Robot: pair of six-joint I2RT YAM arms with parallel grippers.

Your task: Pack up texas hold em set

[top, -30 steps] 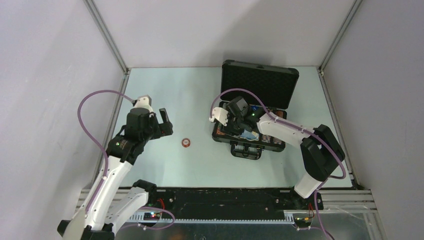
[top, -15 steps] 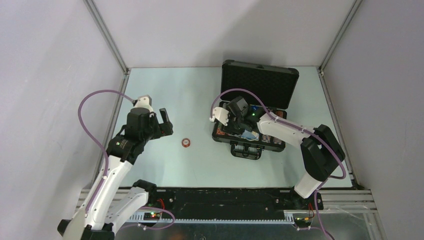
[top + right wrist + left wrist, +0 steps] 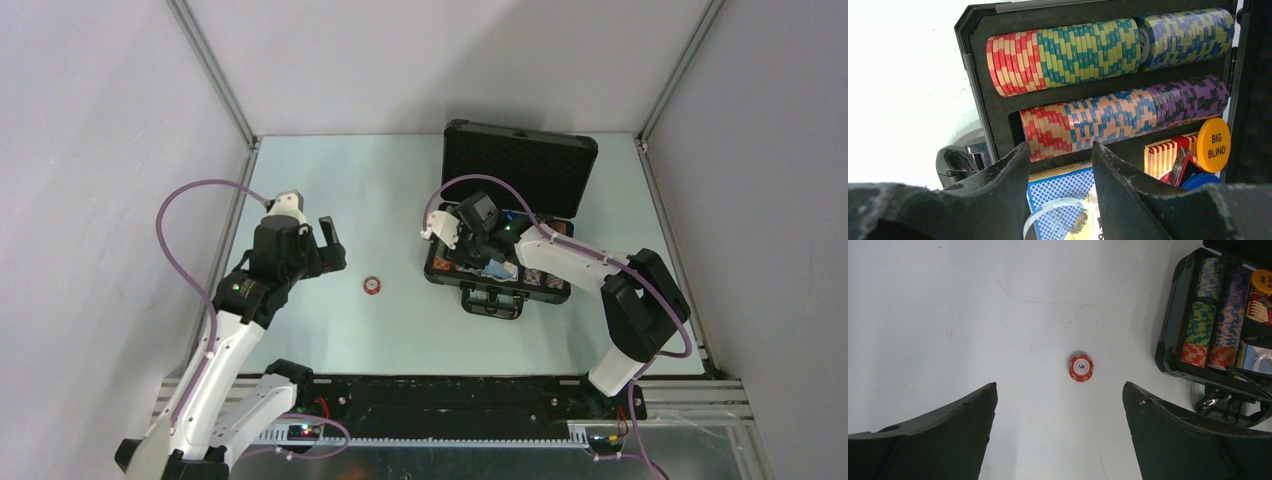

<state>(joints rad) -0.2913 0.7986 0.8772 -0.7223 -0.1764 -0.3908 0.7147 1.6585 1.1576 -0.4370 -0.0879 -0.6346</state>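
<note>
One chip (image 3: 372,285) lies loose near the middle of the table, between the left gripper (image 3: 333,248) and the open case (image 3: 520,170) toward the far right corner. From the left wrist, those jaws gape wide and empty, framing it (likely the next pick). From the right wrist, the right gripper (image 3: 1058,150) straddles a blue deck (image 3: 1058,187) inside the case, jaws half apart; whether it grips, I cannot tell.

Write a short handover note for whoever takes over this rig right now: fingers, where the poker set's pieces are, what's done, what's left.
Left gripper: fingers wide open, empty, aimed at the loose red chip on the table.
Right gripper: fingers apart, nothing held, over the open case, above the blue card deck.
Done: chip rows, deck and Big Blind button in the case.
Left: pack the loose chip, shut the lid.
</note>
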